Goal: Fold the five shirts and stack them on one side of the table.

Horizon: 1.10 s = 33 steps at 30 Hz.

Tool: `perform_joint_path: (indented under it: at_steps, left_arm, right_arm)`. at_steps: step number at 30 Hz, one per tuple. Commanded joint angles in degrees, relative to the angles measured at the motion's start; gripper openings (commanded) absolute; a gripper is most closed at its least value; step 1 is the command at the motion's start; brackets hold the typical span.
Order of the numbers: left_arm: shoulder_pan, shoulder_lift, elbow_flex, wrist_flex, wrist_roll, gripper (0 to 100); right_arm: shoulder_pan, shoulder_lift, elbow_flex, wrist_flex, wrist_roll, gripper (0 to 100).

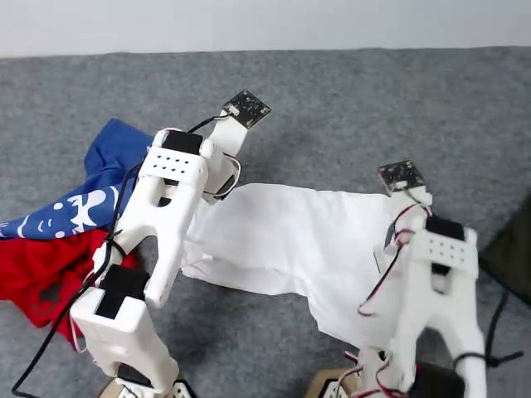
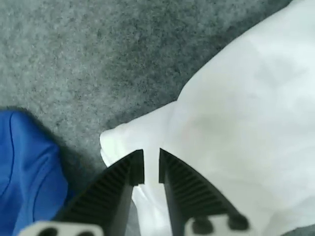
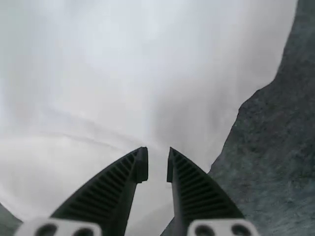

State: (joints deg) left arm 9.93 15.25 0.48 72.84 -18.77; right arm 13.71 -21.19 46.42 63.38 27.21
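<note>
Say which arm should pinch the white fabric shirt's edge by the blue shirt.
Probably left: left gripper hangs over the white fabric shirt beside the blue fabric shirt; right gripper is farther off.

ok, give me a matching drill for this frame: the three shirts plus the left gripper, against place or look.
1 white shirt
2 blue shirt
3 red shirt
4 left gripper

A white print on it
B over a white shirt corner, beside the blue
C spread out in the middle
D crumpled at front left

Pairs: 1-C, 2-A, 3-D, 4-B
</note>
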Motion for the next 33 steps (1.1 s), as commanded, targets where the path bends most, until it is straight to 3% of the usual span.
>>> perform_joint_path:
  at_steps: [1, 6, 20, 28, 33]
  left_arm:
    - [-0.09, -2.81, -0.57, 2.02, 0.44, 6]
    - [0.09, -2.81, -0.57, 3.25, 0.44, 6]
    - [0.26, -2.81, -0.22, 3.34, 0.44, 6]
    - [0.26, -2.81, -0.13, 5.98, 0.44, 6]
    - [0.26, -2.81, -0.22, 6.42, 0.44, 6]
  right_arm:
    - [0.57, 2.24, -6.07, 0.66, -2.90, 9.4]
    - [0.57, 5.05, -10.20, 0.48, -7.21, 21.4]
    - [0.57, 17.54, -13.98, -7.34, -7.65, 18.0]
    - [1.54, 18.07, -16.53, -6.64, -7.38, 2.0]
    - [2.77, 18.42, -18.81, -5.76, -5.27, 1.0]
